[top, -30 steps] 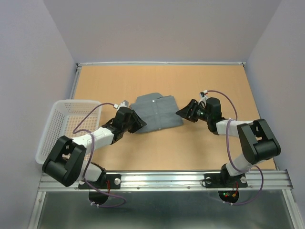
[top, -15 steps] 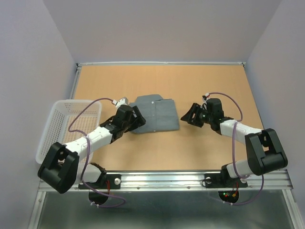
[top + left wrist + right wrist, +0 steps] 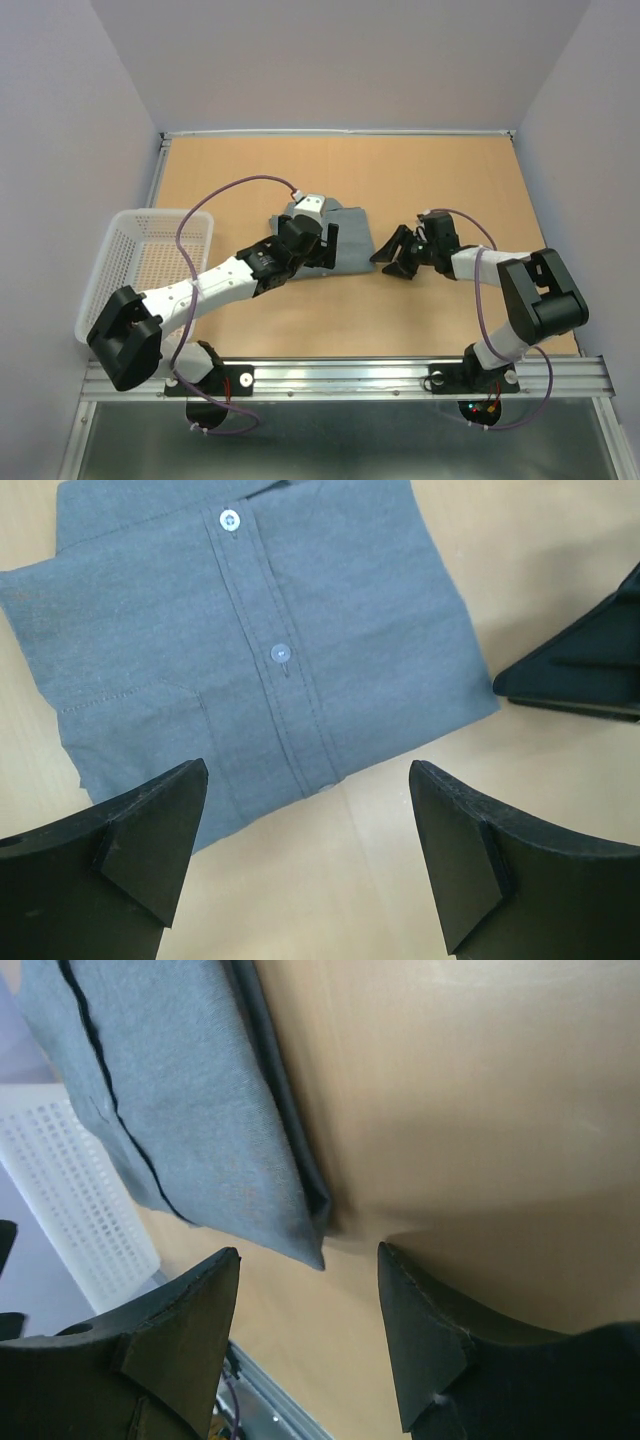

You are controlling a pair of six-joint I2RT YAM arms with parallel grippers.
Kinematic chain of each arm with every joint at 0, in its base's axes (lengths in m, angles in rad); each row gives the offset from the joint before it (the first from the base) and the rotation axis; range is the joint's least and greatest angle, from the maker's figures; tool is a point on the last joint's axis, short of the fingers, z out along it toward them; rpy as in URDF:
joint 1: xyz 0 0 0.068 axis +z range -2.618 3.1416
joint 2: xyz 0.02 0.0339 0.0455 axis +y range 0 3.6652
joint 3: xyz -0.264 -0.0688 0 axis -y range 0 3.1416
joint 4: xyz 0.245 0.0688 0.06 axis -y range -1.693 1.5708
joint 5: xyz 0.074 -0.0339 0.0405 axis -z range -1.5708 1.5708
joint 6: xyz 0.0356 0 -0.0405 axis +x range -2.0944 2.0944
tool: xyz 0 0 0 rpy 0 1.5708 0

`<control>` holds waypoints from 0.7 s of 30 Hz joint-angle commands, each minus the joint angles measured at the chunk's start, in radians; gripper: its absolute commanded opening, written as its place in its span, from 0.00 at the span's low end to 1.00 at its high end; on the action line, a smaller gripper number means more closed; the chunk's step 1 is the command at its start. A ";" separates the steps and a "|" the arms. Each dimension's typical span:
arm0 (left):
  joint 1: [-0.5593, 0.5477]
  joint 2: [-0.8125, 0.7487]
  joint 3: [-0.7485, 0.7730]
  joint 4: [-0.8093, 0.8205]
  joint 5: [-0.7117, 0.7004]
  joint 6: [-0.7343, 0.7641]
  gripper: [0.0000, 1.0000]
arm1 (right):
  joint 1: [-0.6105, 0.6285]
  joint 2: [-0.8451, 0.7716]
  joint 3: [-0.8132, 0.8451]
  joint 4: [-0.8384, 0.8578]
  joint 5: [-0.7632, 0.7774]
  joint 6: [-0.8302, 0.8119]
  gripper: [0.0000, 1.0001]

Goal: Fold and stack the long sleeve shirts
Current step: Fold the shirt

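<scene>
The long sleeve shirt (image 3: 352, 240) lies folded into a grey rectangle on the wooden table, button placket up (image 3: 270, 630). My left gripper (image 3: 322, 250) hovers over its near edge. In the left wrist view it (image 3: 308, 772) stands wide open and empty, the shirt's hem just beyond the fingertips. My right gripper (image 3: 390, 258) sits low on the table beside the shirt's right near corner. In the right wrist view the jaws (image 3: 310, 1252) are open around nothing, and the shirt's corner (image 3: 200, 1110) lies just ahead of them. One right finger (image 3: 580, 670) shows in the left wrist view.
A white mesh basket (image 3: 165, 213) hangs over the table's left edge; it also shows in the right wrist view (image 3: 70, 1190). Purple-grey walls close in the table on three sides. The metal rail (image 3: 350, 375) with both arm bases runs along the near edge.
My left arm swung right, over the shirt's near edge, and its jaws opened wide. The right gripper shifted slightly nearer, toward the shirt's corner.
</scene>
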 commanded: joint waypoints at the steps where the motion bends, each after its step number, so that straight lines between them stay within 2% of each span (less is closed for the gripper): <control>1: -0.056 0.015 0.058 -0.025 -0.091 0.132 0.94 | 0.054 0.075 0.039 0.063 -0.020 0.054 0.63; 4: -0.070 0.029 0.068 -0.027 -0.097 0.178 0.93 | 0.081 0.098 0.041 0.079 -0.019 0.074 0.62; 7: -0.095 0.034 0.068 -0.022 -0.105 0.221 0.93 | 0.084 0.104 0.031 0.099 -0.010 0.085 0.53; 10: -0.121 0.047 0.066 -0.009 -0.106 0.257 0.92 | 0.084 0.103 0.034 0.099 -0.010 0.083 0.41; 13: -0.167 0.092 0.072 0.002 -0.105 0.319 0.91 | 0.084 0.081 0.045 0.099 -0.005 0.071 0.24; 14: -0.200 0.118 0.071 0.008 -0.106 0.354 0.91 | 0.084 0.068 0.054 0.096 -0.008 0.065 0.16; 17: -0.253 0.155 0.069 0.048 -0.135 0.413 0.91 | 0.084 0.052 0.070 0.089 -0.020 0.062 0.04; 21: -0.312 0.236 0.069 0.119 -0.184 0.457 0.92 | 0.084 0.032 0.084 0.073 -0.033 0.057 0.01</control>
